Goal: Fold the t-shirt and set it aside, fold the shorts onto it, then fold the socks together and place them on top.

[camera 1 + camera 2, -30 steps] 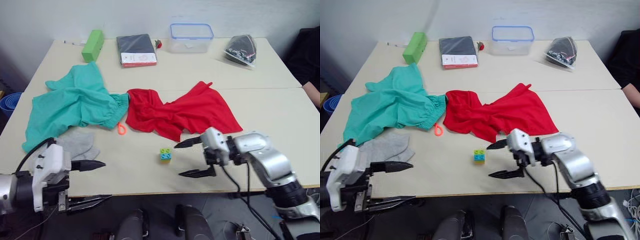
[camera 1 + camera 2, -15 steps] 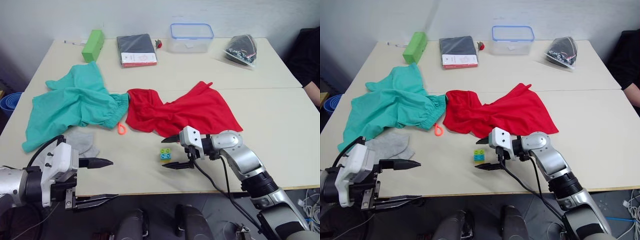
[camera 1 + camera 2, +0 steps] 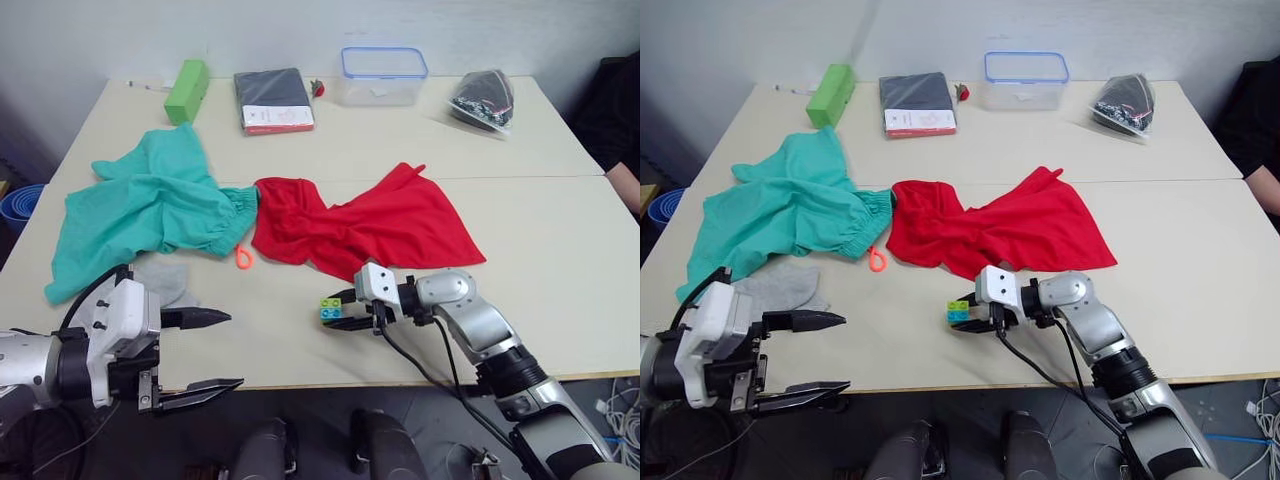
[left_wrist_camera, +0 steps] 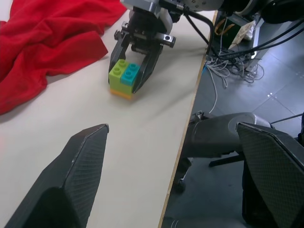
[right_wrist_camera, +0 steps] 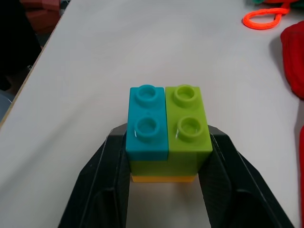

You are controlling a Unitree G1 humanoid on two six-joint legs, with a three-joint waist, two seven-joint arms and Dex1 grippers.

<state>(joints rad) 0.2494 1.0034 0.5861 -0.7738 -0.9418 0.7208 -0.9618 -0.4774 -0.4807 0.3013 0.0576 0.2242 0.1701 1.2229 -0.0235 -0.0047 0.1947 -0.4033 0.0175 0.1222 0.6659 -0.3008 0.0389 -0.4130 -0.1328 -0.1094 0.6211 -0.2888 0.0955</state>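
Note:
The red t-shirt (image 3: 370,225) lies crumpled at mid-table. Left of it the teal shorts (image 3: 140,205) are spread out, their orange drawstring loop (image 3: 242,259) lying between the two garments. The grey socks (image 3: 165,282) poke out below the shorts. My right gripper (image 3: 335,313) rests on the table in front of the t-shirt, shut on a small stack of toy bricks (image 5: 168,135); a finger presses each side. My left gripper (image 3: 232,350) hovers open at the table's front left edge, just in front of the socks, holding nothing.
Along the far edge stand a green box (image 3: 186,89), a black packet (image 3: 272,99), a clear tub with a blue lid (image 3: 382,75) and a dark plastic bag (image 3: 482,99). A person's arm (image 3: 622,185) shows at the right edge.
My right gripper moved left to the brick stack and closed its fingers on it. My left gripper drifted slightly right along the front edge, still open.

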